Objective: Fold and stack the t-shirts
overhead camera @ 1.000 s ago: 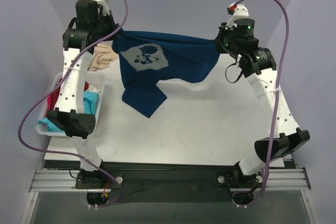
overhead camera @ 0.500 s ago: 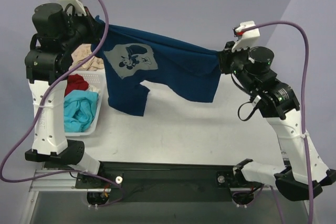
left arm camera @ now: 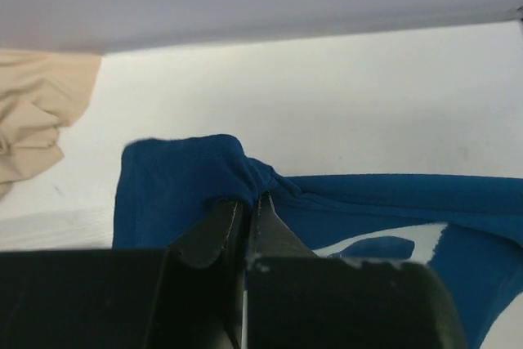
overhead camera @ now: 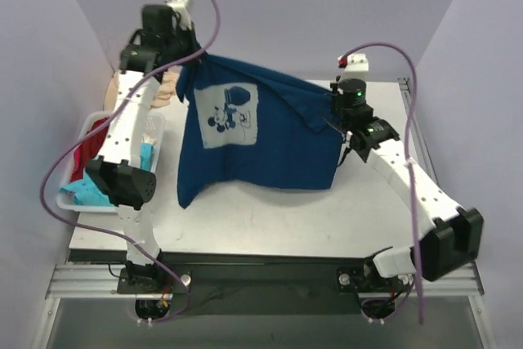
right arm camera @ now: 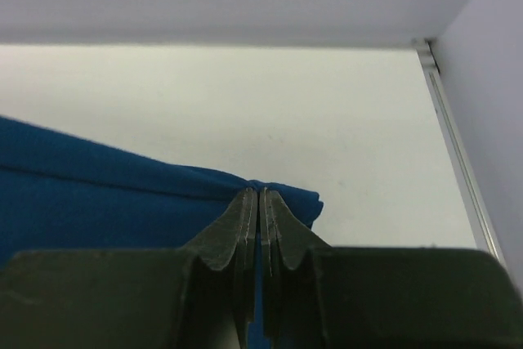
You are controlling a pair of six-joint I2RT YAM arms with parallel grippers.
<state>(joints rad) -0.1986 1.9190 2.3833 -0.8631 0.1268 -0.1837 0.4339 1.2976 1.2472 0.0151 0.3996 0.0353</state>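
The navy blue t-shirt point(overhead camera: 278, 140) with its pale blue cartoon print point(overhead camera: 227, 114) hangs stretched between my two grippers above the white table, its lower hem near the table. My left gripper point(overhead camera: 188, 61) is shut on the shirt's upper left corner; the pinched cloth shows in the left wrist view point(left arm camera: 176, 173). My right gripper point(overhead camera: 331, 104) is shut on the upper right corner, also seen in the right wrist view point(right arm camera: 106, 194). A red t-shirt point(overhead camera: 86, 149) and a turquoise t-shirt point(overhead camera: 82, 192) lie in the basket at the left.
A white basket point(overhead camera: 151, 132) stands at the table's left edge, partly hidden by my left arm. A beige cloth point(overhead camera: 167, 87) lies behind it, also in the left wrist view point(left arm camera: 33, 112). Lilac walls enclose the back and sides.
Both grippers lowered the shirt a little. The left gripper moved slightly right, the right gripper moved down further; the shirt now hangs flatter with the print facing the camera.
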